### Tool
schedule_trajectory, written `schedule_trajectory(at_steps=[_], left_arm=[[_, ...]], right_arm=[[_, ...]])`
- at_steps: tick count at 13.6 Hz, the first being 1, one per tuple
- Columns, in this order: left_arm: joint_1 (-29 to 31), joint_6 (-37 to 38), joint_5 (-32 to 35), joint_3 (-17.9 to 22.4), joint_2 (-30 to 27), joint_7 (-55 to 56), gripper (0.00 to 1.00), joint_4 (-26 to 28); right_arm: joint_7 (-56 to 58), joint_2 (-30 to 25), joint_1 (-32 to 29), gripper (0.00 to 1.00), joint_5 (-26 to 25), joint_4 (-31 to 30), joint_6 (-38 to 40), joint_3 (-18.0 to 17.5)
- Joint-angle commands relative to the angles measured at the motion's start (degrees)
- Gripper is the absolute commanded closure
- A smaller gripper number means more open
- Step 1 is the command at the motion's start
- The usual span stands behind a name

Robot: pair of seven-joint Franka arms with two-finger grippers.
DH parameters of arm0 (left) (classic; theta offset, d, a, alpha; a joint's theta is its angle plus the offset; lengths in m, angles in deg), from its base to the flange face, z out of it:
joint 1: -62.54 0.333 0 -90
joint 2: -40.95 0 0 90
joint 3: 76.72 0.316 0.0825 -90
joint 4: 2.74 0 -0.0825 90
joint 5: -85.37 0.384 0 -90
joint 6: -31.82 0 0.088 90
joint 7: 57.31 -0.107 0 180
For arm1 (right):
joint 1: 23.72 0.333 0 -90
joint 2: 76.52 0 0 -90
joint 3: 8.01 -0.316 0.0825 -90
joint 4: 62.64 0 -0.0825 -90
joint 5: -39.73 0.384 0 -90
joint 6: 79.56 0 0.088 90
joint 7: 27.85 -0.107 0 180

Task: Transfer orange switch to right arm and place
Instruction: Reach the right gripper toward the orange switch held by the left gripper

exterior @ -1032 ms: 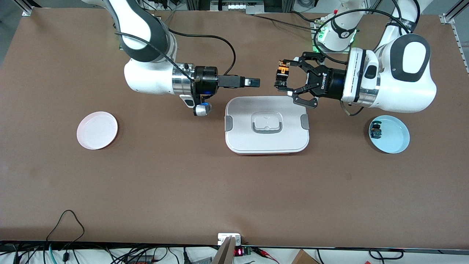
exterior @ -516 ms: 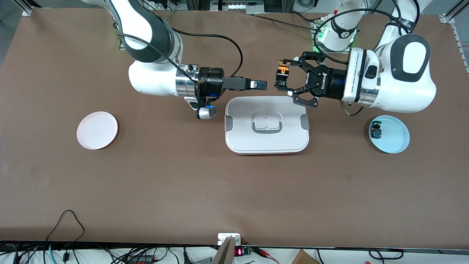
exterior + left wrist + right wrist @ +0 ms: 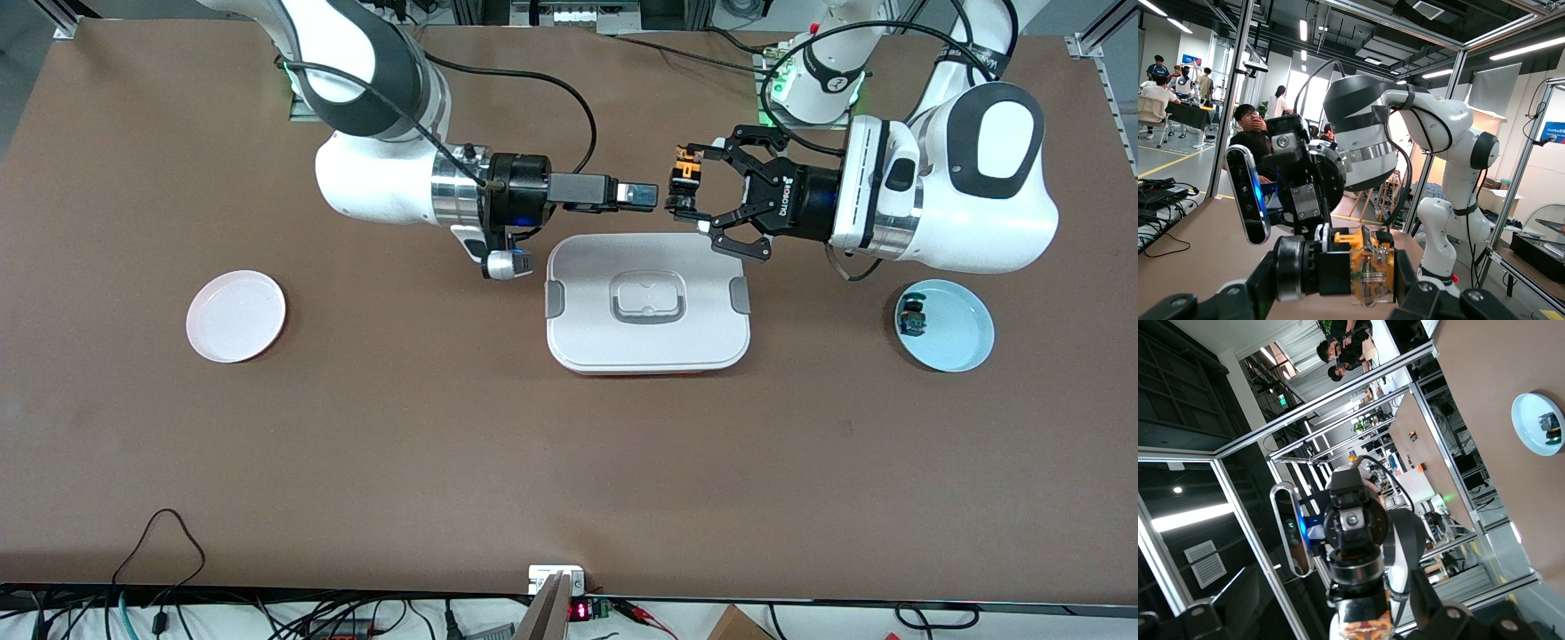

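The orange switch [image 3: 682, 171], black-bodied with orange parts, hangs in the air between the black claw fingers of my left gripper [image 3: 686, 188], which is shut on it. In the left wrist view the switch [image 3: 1361, 272] lies crosswise between the fingers, clear orange end to one side, silver ring to the other. My right gripper [image 3: 649, 194], slim and black, points straight at the switch with a small gap left and stands open, holding nothing. Both grippers hover over the table just past the white box's edge nearest the robots. The right wrist view shows the switch [image 3: 1363, 627] close ahead.
A white lidded box [image 3: 649, 342] sits mid-table. A pink plate [image 3: 236, 316] lies toward the right arm's end. A light blue plate [image 3: 956, 342] toward the left arm's end holds a small blue-capped part [image 3: 911, 317].
The right gripper has moved toward the switch, closing most of the gap. The left gripper and the switch have stayed where they were.
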Motion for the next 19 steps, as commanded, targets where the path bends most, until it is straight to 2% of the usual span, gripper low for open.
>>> schedule_trajectory(at_steps=[1, 4, 16, 19], left_arm=[[0.4, -0.6, -2.0, -0.3, -1.4, -0.4, 0.98, 1.3], [0.4, -0.6, -2.0, -0.3, -1.4, -0.4, 0.98, 1.3], [0.3, -0.6, -2.0, -0.3, -1.4, -0.5, 0.98, 1.8], [0.3, -0.7, -2.0, -0.3, -1.4, -0.5, 0.98, 1.8]], right_arm=[[5.7, 0.5, 0.9, 0.0, 0.7, 1.2, -2.7, -0.6], [7.5, 0.4, 1.2, 0.0, 0.8, 1.3, -5.6, -1.8], [7.5, 0.5, 2.7, 0.02, 1.4, 2.4, -8.5, -2.0], [7.5, 0.5, 2.6, 0.29, 1.4, 2.4, -8.5, -2.0]])
